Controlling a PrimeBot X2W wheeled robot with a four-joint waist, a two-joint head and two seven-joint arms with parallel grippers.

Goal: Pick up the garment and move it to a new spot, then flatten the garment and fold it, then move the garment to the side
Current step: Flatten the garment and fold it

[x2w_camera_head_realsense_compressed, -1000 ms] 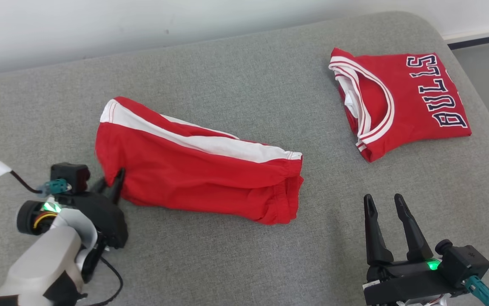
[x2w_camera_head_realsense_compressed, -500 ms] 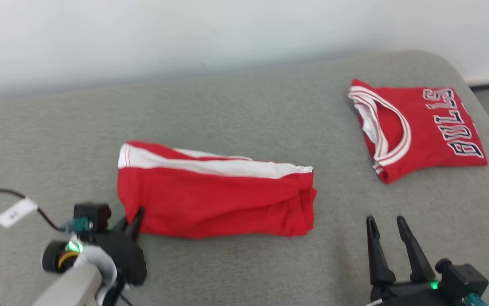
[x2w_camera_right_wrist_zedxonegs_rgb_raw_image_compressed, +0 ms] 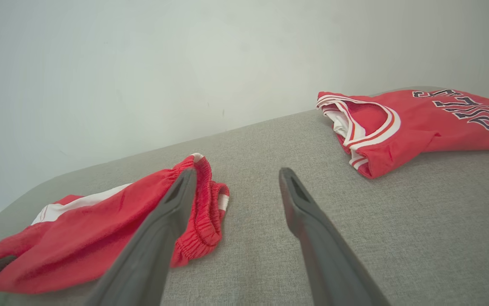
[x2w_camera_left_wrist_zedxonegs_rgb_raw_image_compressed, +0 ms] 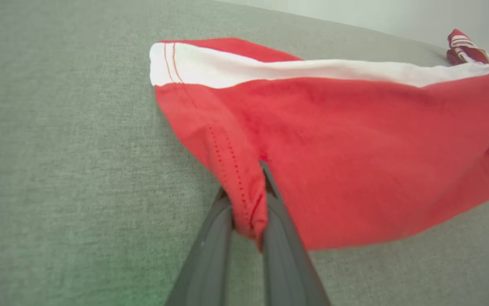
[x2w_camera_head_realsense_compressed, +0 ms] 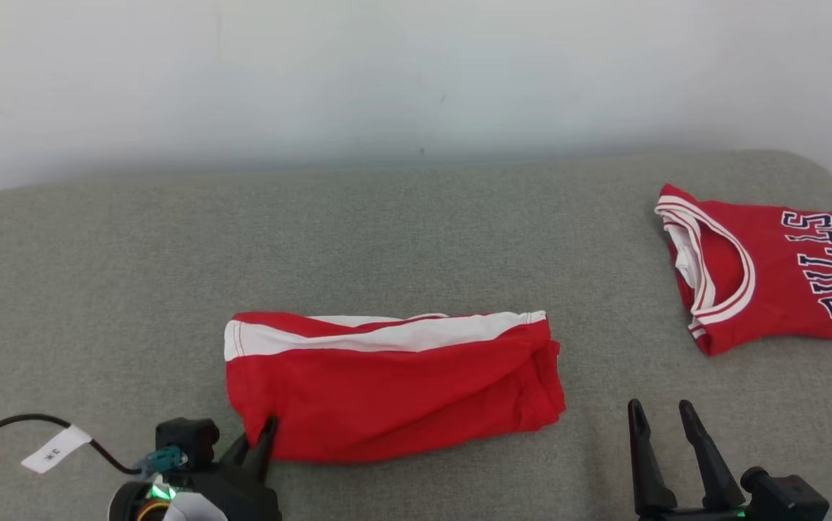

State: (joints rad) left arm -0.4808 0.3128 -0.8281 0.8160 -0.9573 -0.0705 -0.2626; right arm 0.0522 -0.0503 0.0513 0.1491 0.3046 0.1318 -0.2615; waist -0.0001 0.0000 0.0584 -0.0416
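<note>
Grey upholstered surface (x2w_camera_head_realsense_compressed: 416, 239) holds folded red shorts (x2w_camera_head_realsense_compressed: 394, 391) with a white stripe, centred, long axis left-right, waistband pointing right. Their near-left corner is pinched in the left gripper (x2w_camera_head_realsense_compressed: 257, 436); the right gripper (x2w_camera_head_realsense_compressed: 660, 411) gapes empty. Red jersey (x2w_camera_head_realsense_compressed: 770, 289) lies far right.

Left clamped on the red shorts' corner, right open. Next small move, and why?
Probably ease the open right gripper left and forward onto the elastic waistband end of the red fabric shorts with a white side stripe. The left gripper pinches only their near hem corner; the waistband end lies loose on the grey cushion, so a one-handed lift would likely unfold them.
</note>
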